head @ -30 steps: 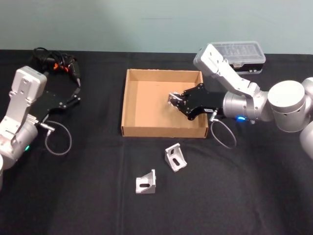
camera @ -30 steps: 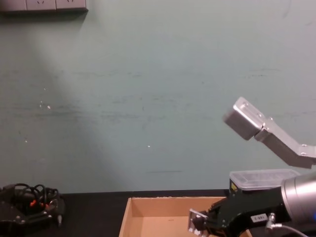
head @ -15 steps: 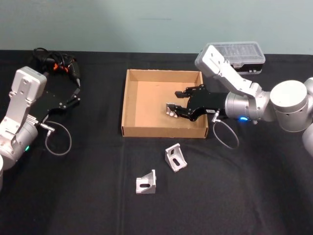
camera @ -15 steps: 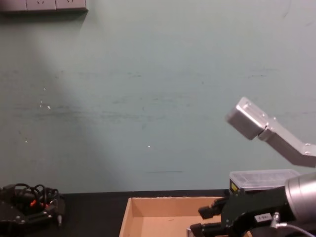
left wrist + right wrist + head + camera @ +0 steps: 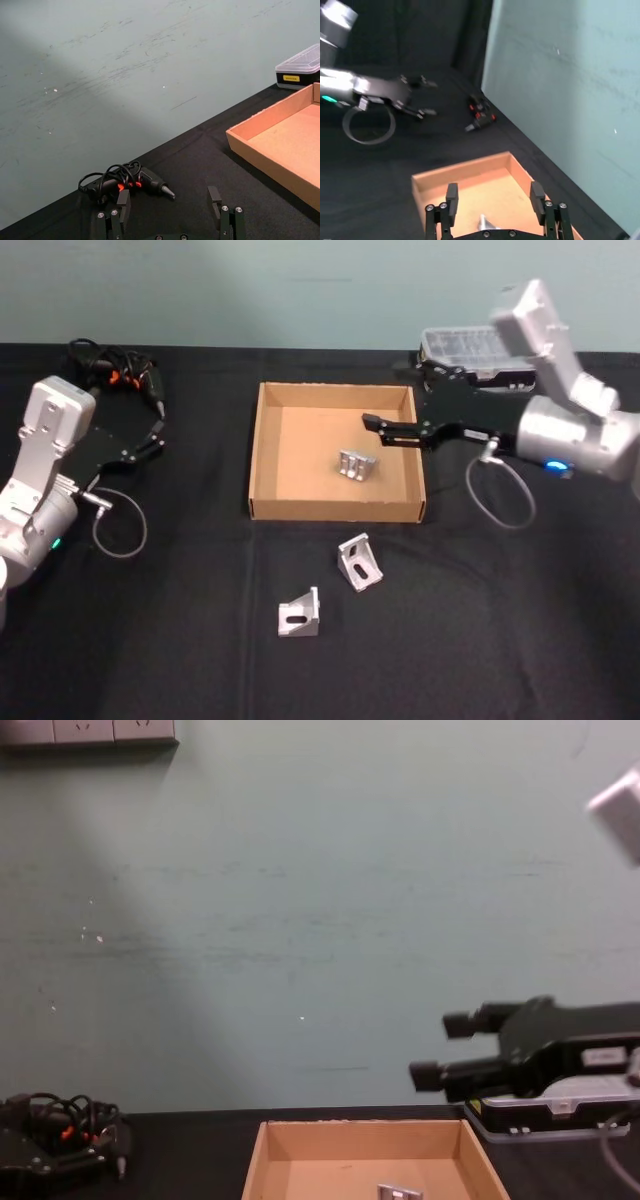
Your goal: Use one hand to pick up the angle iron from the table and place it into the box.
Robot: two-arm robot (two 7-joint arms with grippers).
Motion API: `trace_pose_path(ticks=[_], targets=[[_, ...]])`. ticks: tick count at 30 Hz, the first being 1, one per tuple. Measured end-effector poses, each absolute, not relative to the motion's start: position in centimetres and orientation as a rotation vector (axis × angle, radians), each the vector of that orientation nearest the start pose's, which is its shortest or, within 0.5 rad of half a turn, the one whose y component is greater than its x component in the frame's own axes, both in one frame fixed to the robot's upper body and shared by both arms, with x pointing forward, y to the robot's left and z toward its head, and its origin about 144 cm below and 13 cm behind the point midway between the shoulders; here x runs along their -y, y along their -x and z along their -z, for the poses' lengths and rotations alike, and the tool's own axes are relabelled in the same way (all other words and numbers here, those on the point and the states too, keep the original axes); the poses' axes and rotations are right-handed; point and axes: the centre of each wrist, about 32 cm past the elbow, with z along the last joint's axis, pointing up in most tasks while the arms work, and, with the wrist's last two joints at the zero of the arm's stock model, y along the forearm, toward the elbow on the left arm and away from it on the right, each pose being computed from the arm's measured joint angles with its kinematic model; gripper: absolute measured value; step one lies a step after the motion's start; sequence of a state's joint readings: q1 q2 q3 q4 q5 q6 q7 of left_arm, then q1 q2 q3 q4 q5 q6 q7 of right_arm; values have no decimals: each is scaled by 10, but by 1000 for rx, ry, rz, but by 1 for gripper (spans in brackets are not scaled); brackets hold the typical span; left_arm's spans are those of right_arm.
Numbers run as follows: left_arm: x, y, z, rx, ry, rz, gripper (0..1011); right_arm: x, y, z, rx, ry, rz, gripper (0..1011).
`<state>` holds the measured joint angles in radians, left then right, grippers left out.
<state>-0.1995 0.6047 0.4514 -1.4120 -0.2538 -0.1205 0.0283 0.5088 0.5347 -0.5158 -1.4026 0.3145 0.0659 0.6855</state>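
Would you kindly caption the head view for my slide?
Right gripper open over the box, one angle iron inside, two on the table; left gripper parked.

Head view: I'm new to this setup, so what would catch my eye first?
A tan cardboard box sits mid-table with one silver angle iron lying inside it. The right hand hovers open above the box's right side, empty. Two more angle irons lie on the black table just in front of the box.

The chest view's lower edge cuts off the box and all but the top of the angle iron inside it. In the head view the right arm covers part of the clear-lidded case.
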Motion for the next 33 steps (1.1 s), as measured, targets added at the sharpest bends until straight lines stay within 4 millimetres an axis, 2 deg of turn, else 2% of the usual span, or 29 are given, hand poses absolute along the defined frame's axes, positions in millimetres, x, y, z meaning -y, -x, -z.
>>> trace_pose_path(ticks=[4, 14, 23, 33], targets=[[-310, -489, -1140, 285, -304, -1248, 1000, 281, -547, -1250, 224, 252, 511, 997], [-310, -489, -1140, 285, -304, -1248, 1000, 288, -520, -1255, 206, 261, 343, 1004], [-310, -489, -1140, 285, -304, -1248, 1000, 278, -505, -1239, 153, 312, 208, 1004], [-310, -489, -1140, 285, -304, -1248, 1000, 260, -499, -1218, 115, 368, 124, 1004]])
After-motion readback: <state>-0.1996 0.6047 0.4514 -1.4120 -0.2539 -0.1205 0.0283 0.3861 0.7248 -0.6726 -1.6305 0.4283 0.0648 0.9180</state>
